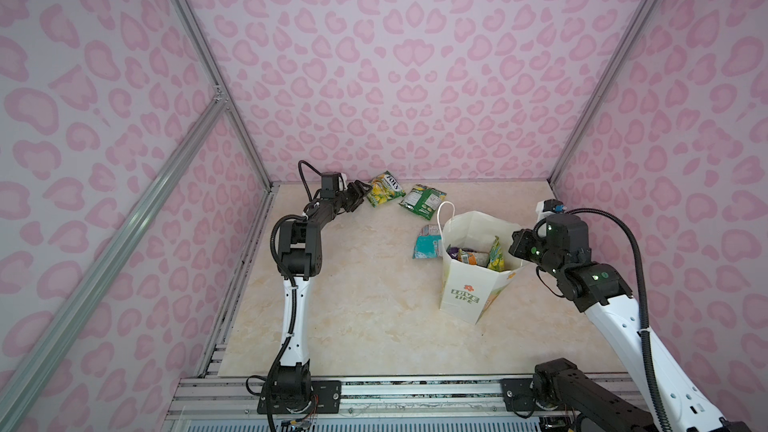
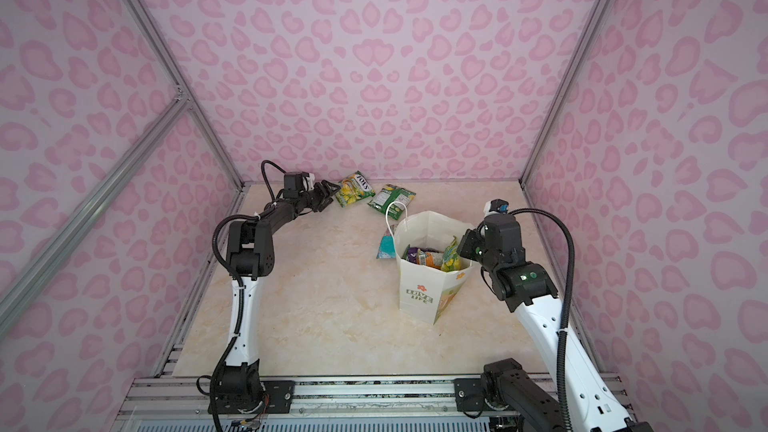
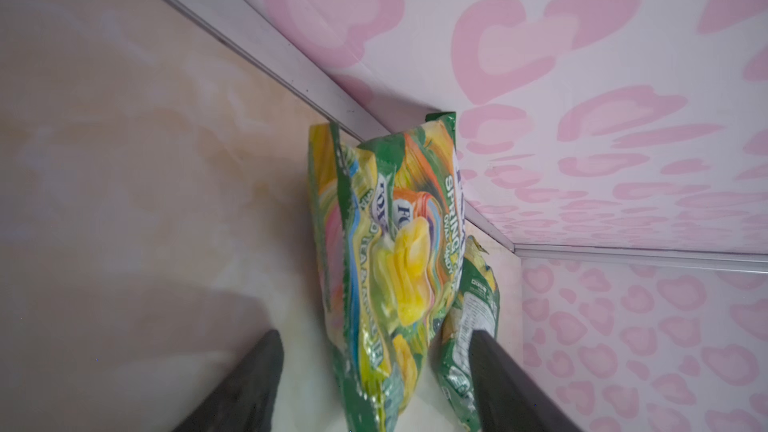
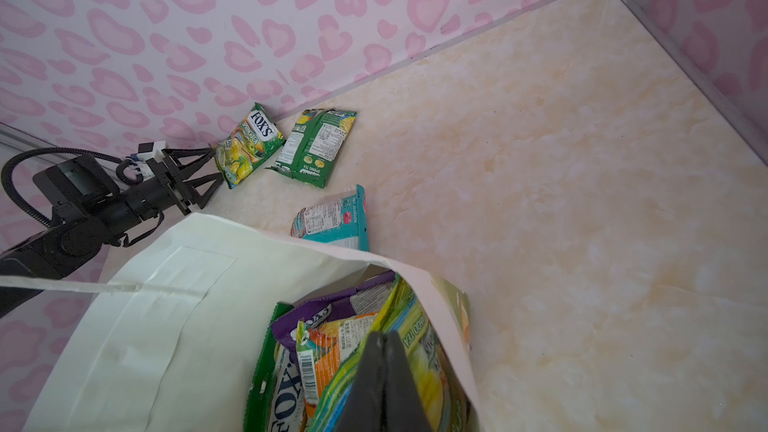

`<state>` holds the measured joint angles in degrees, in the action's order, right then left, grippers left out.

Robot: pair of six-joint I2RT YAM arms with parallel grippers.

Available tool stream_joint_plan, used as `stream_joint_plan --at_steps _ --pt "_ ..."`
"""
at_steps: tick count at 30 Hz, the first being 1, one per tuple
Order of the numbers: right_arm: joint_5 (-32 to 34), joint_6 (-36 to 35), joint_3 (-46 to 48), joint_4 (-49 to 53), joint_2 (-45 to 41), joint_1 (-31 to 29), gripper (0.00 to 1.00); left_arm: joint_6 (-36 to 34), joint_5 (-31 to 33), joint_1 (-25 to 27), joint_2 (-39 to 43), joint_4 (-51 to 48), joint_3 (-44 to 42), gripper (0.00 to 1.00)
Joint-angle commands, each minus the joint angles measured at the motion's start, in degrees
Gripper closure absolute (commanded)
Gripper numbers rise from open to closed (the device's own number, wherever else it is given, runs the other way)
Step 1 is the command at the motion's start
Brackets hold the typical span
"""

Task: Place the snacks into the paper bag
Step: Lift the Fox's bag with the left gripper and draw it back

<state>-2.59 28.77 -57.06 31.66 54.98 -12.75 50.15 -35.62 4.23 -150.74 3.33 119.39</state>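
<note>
A green-yellow FOX'S packet lies at the table's back edge, against the wall. My left gripper stands open around its near end, with a gap on each side. A dark green packet lies just right of it. A teal-white packet lies by the paper bag, which stands upright and open. Inside are several snacks, purple, orange and green-yellow. My right gripper is shut just inside the bag's mouth.
The pink-patterned back wall rises right behind the two back packets. The bag's white cord handle sticks up at its left rim. A metal rail carrying both arm bases runs along the front edge.
</note>
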Motion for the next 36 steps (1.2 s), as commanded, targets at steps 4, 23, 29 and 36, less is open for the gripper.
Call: stream_joint_plan --at_steps 4,23,29,36 --pt "0.9 -0.7 0.3 0.3 0.4 0.0 1.0 3.1 -0.1 0.7 -4.0 -2.9 3.7 0.32" --pt "2.1 -0.5 -0.3 1.3 0.6 0.3 1.0 10.6 -2.8 1.9 -9.9 1.2 9.6 0.81" --pt "2.3 -0.5 0.8 0.7 0.0 0.3 1.0 14.4 -7.1 2.3 -4.5 8.0 3.4 0.94" --pt "2.4 -0.4 0.9 1.3 -0.4 0.5 1.0 13.6 -7.7 2.3 13.3 18.8 -17.6 0.96"
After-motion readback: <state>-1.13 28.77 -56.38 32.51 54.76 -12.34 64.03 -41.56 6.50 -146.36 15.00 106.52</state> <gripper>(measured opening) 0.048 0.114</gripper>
